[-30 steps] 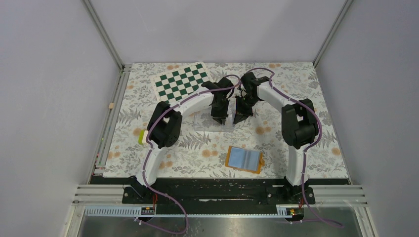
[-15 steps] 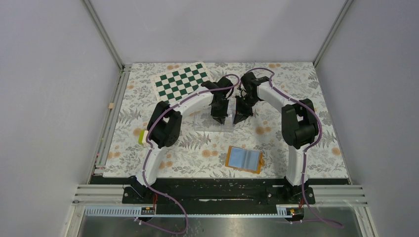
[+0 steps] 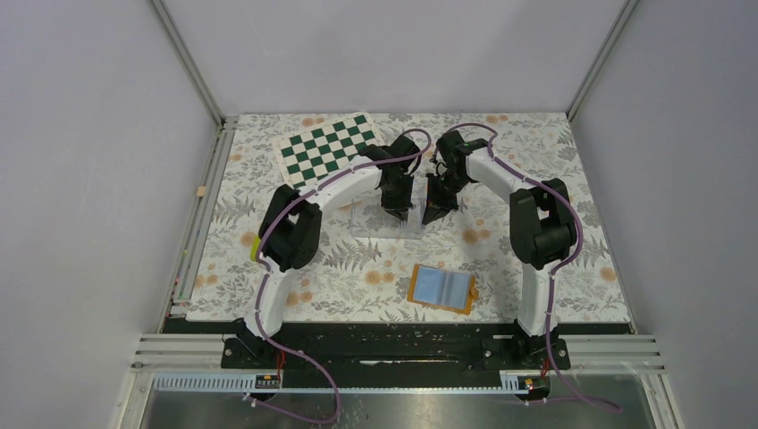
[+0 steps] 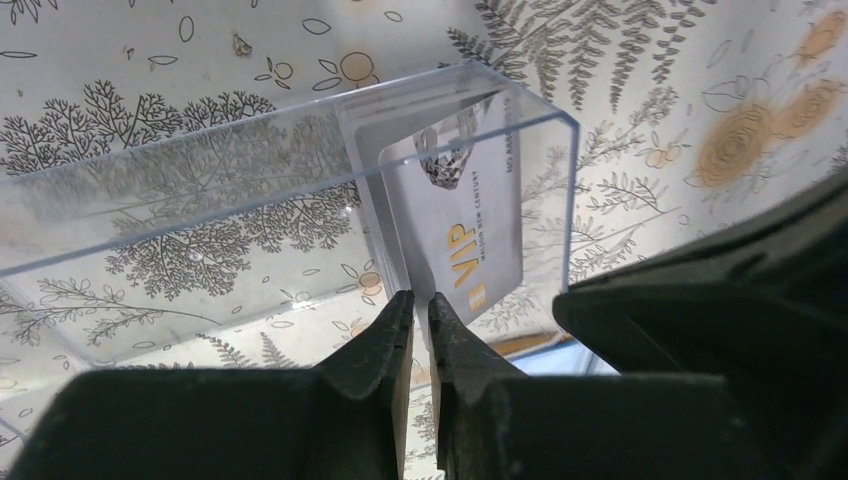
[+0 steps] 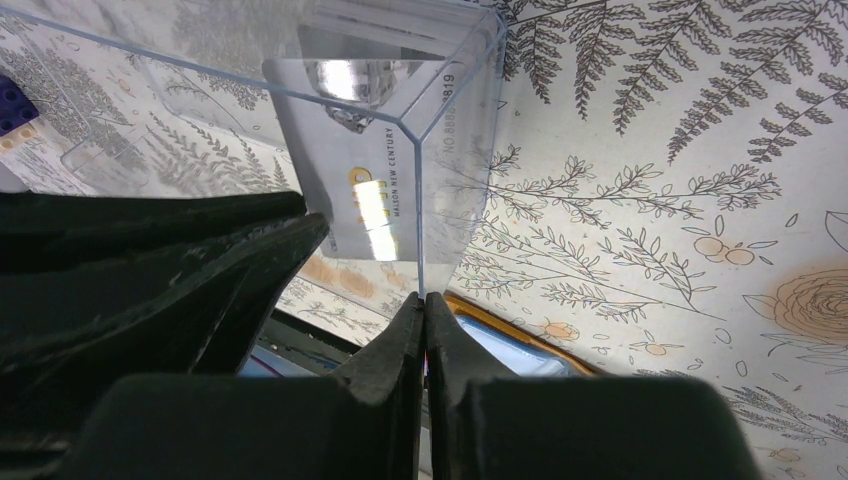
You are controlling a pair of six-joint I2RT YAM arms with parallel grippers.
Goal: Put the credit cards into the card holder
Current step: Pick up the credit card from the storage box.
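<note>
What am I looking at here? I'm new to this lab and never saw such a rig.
Two robot arms are bolted at the near edge of a flower-patterned table. The wide picture looks down from above and behind them: left arm on the left, right arm on the right. The other two come from a camera on each wrist, so the dark fingers are that arm's own. On the table lie a green chessboard, a clear box with cards in it, and an open orange card holder. The left gripper pinches a silver card standing in the box; the right gripper is shut on the box's wall, apparently steadying it.
</note>
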